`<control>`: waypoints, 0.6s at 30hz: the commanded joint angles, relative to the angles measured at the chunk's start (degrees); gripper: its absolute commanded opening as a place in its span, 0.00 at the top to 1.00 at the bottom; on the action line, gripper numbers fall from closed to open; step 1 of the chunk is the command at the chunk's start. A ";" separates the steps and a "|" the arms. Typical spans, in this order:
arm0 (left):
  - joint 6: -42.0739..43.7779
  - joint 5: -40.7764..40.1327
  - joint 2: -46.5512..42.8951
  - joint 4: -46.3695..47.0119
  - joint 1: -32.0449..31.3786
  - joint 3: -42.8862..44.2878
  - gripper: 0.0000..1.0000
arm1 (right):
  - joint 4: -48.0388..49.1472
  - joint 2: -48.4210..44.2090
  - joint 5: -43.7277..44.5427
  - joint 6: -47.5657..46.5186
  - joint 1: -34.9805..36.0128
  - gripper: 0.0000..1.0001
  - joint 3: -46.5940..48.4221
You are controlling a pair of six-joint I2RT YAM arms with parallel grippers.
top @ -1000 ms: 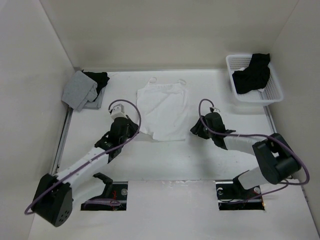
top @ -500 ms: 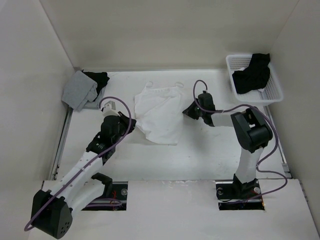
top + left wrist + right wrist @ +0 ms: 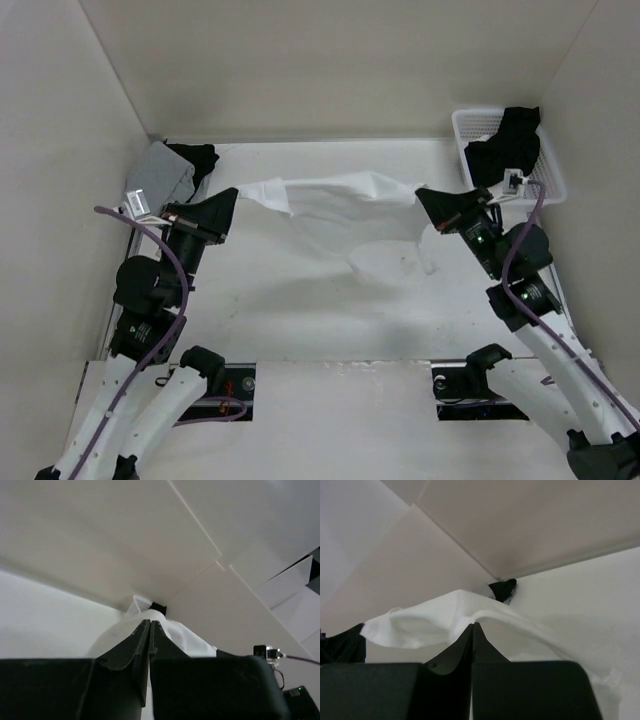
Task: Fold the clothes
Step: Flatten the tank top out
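Observation:
The clothes (image 3: 340, 215), a plain white garment, hang stretched in the air between my two grippers, and the lower part sags toward the table. My left gripper (image 3: 233, 198) is shut on the garment's left end. In the left wrist view its fingertips (image 3: 150, 622) meet, with white cloth (image 3: 187, 637) spilling past them. My right gripper (image 3: 421, 196) is shut on the right end. In the right wrist view the cloth (image 3: 430, 617) drapes off the closed tips (image 3: 474, 625).
A white basket (image 3: 552, 178) at the back right holds a black garment (image 3: 505, 145). A grey garment (image 3: 160, 178) and another black one (image 3: 196, 155) lie at the back left. White walls enclose the table on three sides.
The right gripper has shut on the garment. Both arms have risen and spread apart, lifting the garment off the table and pulling it taut.

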 commanded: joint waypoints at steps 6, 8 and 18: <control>-4.48 -1.17 1.20 -3.01 2.34 -12.81 1.00 | -1.38 14.47 2.31 1.05 -3.70 0.99 -10.62; -5.97 -0.30 3.92 -0.56 5.14 -15.02 1.00 | 1.70 21.06 1.17 0.43 -5.03 0.99 -6.06; -4.67 5.87 6.06 3.51 3.41 0.97 1.00 | -9.70 21.65 -4.02 -3.70 -4.16 0.99 21.83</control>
